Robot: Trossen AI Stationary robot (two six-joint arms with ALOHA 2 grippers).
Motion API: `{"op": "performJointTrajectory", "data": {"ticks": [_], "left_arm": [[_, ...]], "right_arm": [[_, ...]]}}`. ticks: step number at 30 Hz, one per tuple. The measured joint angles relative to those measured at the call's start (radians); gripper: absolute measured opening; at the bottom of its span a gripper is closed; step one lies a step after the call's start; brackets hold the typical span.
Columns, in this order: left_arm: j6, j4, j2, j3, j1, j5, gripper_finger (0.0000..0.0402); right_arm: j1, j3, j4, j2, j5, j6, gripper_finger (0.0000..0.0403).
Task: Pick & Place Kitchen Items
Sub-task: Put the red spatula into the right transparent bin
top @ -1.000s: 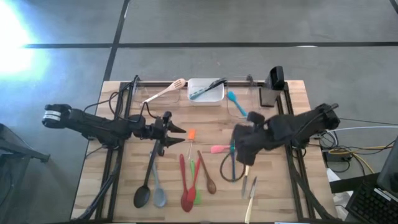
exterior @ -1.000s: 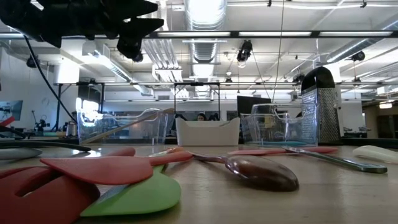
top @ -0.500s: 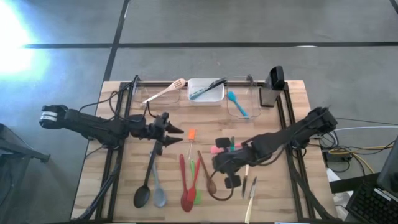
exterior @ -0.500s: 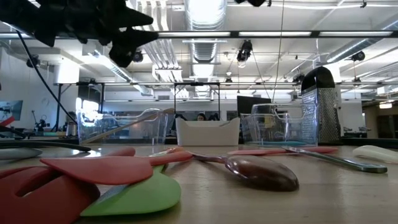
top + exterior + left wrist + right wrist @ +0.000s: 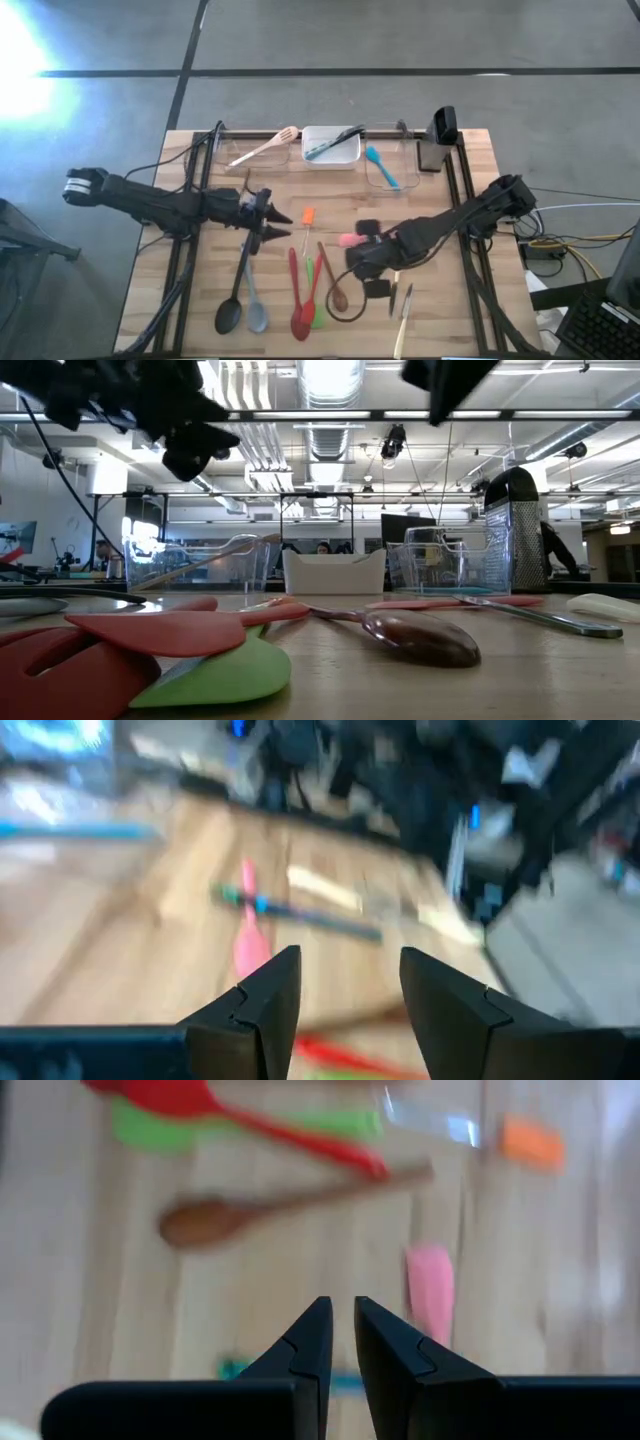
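Observation:
Several kitchen items lie on the wooden table point(image 5: 200, 290): black spoon point(image 5: 228, 315), grey spoon point(image 5: 257, 318), red spoons point(image 5: 300, 318), green spatula point(image 5: 318, 320), wooden spoon point(image 5: 338, 294), orange spatula point(image 5: 308, 215), pink spatula point(image 5: 349, 240) and cream-handled cutlery point(image 5: 404, 318). My left gripper point(image 5: 276, 224) hovers open above the black spoon's handle, nothing between its fingers point(image 5: 262, 1003). My right gripper point(image 5: 354, 262) hangs over the table between the pink spatula point(image 5: 430, 1295) and the wooden spoon point(image 5: 210, 1222), pointing steeply down. Its fingers point(image 5: 312, 1342) stand almost together and hold nothing.
Along the far edge stand a clear tub with a wooden spatula point(image 5: 266, 148), a white tub point(image 5: 330, 147) with a dark utensil, a clear tub with a blue spatula point(image 5: 380, 166) and a grater point(image 5: 441, 126). Cables and black frame rails point(image 5: 190, 200) run along both sides.
My right gripper has come down and moved toward the table's left and near edge, from above the blue-spatula tub side to over the pink spatula and wooden spoon, turning as it went. My left gripper has tipped its fingers a little downward, staying in place.

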Motion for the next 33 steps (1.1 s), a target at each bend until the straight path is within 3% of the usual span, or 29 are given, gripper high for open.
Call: {"op": "performJointTrajectory", "data": {"ticks": [6,9,13,18,25,33], "left_arm": [[0.09,-0.532,0.073,0.232,-0.157,-0.146,0.0174],[0.143,-0.626,0.147,0.35,-0.258,-0.209,0.0174],[0.184,-0.618,0.275,0.488,-0.359,-0.251,0.0174],[-0.093,-0.613,0.45,0.638,-0.377,-0.267,0.0174],[-0.457,-0.677,0.651,0.751,-0.378,-0.266,0.0174],[-0.58,-0.699,0.726,0.76,-0.371,-0.224,0.0174]], "right_arm": [[0.035,-0.02,-0.212,-0.035,0.115,0.168,0.0038],[0.036,-0.037,-0.219,-0.06,0.13,0.193,0.0038],[0.034,-0.066,-0.221,-0.092,0.131,0.202,0.0038],[0.034,-0.095,-0.252,-0.153,0.131,0.262,0.0038],[0.035,-0.179,-0.3,-0.294,0.136,0.363,0.0038],[0.037,-0.319,-0.29,-0.478,0.168,0.475,0.0038]]}}
